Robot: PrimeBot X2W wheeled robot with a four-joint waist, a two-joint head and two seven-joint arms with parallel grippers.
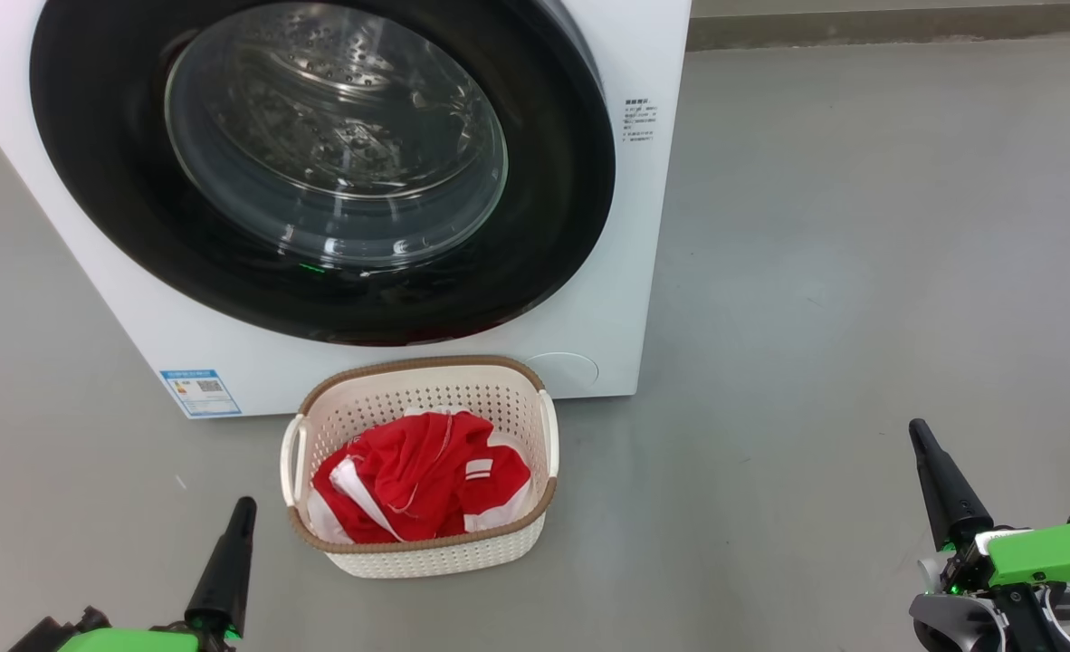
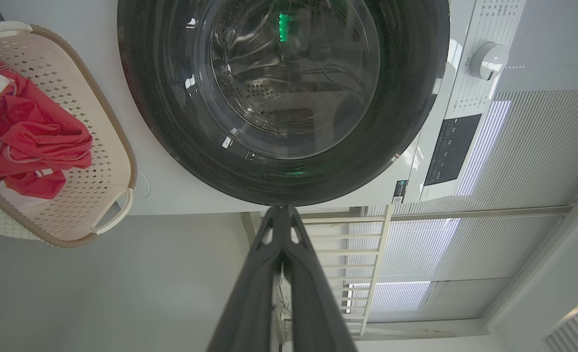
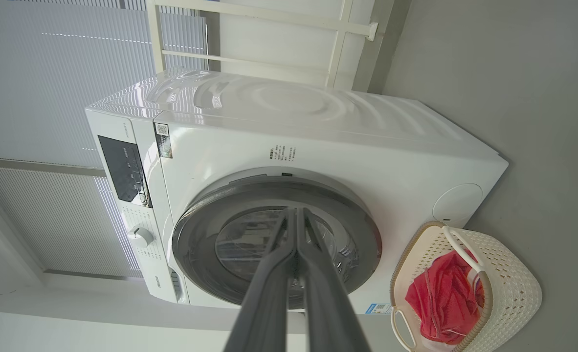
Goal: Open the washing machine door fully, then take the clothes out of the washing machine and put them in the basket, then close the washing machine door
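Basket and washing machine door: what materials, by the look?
Basket: likely moulded plastic, matte cream, going by the regular perforations; brown rim only looks woven. Washing machine door: glossy black ring, probably plastic, around a clear bulging window, apparently glass, showing reflections.

Grey floor is seen beside left gripper; blinds and white railing are seen past its tips.
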